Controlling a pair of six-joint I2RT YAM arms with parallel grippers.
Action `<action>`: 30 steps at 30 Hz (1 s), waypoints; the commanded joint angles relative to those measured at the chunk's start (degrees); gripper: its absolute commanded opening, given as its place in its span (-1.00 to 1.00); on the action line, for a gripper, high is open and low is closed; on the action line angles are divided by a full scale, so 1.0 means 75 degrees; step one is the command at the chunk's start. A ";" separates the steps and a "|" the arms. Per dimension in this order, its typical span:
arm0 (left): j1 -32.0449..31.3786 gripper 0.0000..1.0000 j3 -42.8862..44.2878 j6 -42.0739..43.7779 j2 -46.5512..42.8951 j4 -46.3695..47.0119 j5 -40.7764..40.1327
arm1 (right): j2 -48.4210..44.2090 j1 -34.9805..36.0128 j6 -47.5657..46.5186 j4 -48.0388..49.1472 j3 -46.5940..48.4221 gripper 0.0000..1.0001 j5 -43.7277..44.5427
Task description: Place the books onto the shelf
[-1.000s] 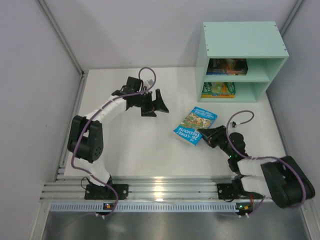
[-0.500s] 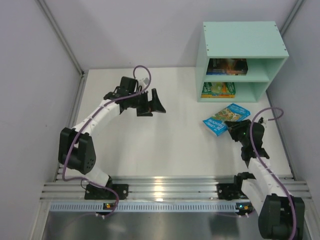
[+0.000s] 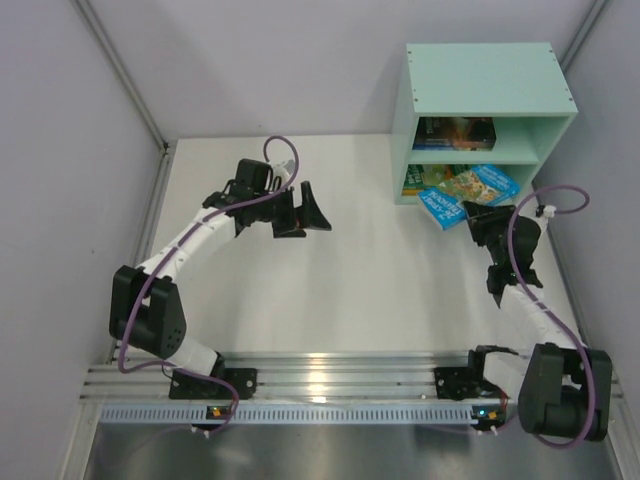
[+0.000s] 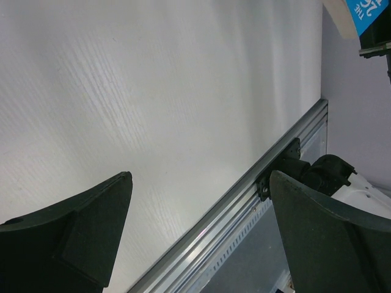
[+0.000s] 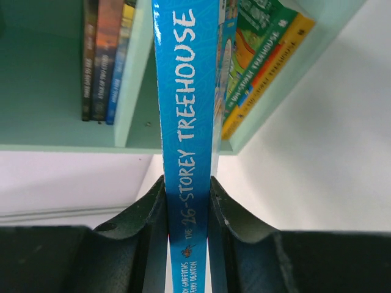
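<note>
Your right pincer was clamped on the spine of the blue book, which sat tilted at the mouth of the lower compartment of the shelf, just beside the green and orange books lying there; the dark books lay in the upper compartment. Your left pincer stood wide open and held nothing, above the desk, well apart from the shelf.
</note>
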 commanded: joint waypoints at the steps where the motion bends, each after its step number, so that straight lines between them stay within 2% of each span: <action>1: 0.0037 0.98 0.0097 0.0021 -0.0198 0.0390 0.0252 | 0.0436 -0.0141 0.0160 0.2023 0.0660 -1.00 0.0211; 13: 0.0037 0.98 0.0472 0.0056 -0.0162 0.0343 0.0510 | 0.2406 -0.0176 0.0699 0.3653 0.1305 -1.00 0.0492; 24: 0.0025 0.98 0.0589 0.0056 -0.0139 0.0472 0.0627 | 0.3965 -0.0095 0.1109 0.4311 0.2124 -1.00 0.0692; 30: 0.0025 0.98 0.0554 0.0021 -0.0104 0.0718 0.0838 | 0.5090 0.0327 0.1039 0.4662 0.2874 -1.00 0.1125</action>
